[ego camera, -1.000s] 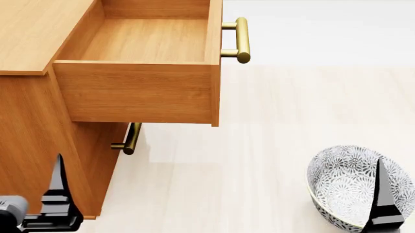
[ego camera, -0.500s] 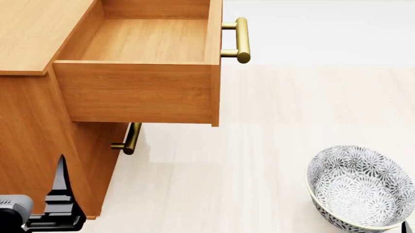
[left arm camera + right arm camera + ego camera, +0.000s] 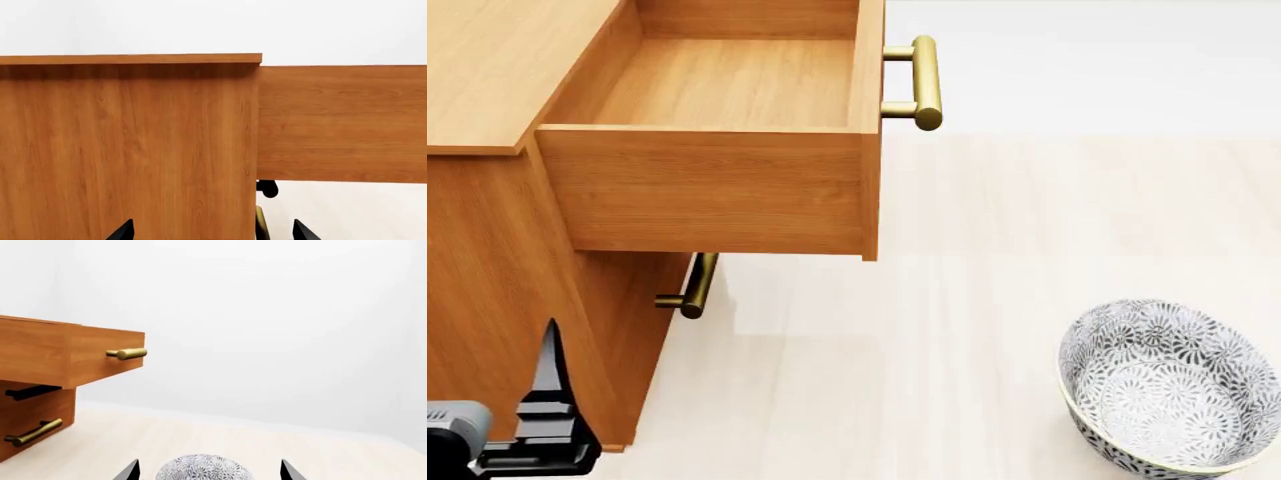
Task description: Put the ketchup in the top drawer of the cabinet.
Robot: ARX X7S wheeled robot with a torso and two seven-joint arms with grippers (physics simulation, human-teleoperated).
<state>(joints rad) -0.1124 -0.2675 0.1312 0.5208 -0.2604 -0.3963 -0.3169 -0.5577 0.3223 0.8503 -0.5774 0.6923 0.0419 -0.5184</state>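
At the far left of the head view, the cabinet [image 3: 487, 70] is standing with the top drawer [image 3: 727, 150] pulled fully out to the right, its interior lying bare and its brass handle [image 3: 924, 82] projecting right. The lower drawer handle [image 3: 698, 285] is showing beneath it. The ketchup is not appearing in any view, so its location cannot be told.

The head view is showing the left gripper [image 3: 541, 420] at the near left, close beside the cabinet side panel; only one dark finger is visible there. The left wrist view is supplying what the head view lacks: both fingertips are standing well apart, holding nothing, with the cabinet side directly ahead. The right gripper [image 3: 208, 471] is appearing only in the right wrist view, its fingertips spread wide and empty, with the patterned bowl [image 3: 203, 468] lying between them in the picture.

The floor [image 3: 1028, 250] is showing as pale wood planking; the background is a plain white wall [image 3: 280, 315].

Compared with one second ago, the right finger is no longer overlapping the bowl in the head view, having left that view entirely. The left gripper is sitting nearly unchanged.
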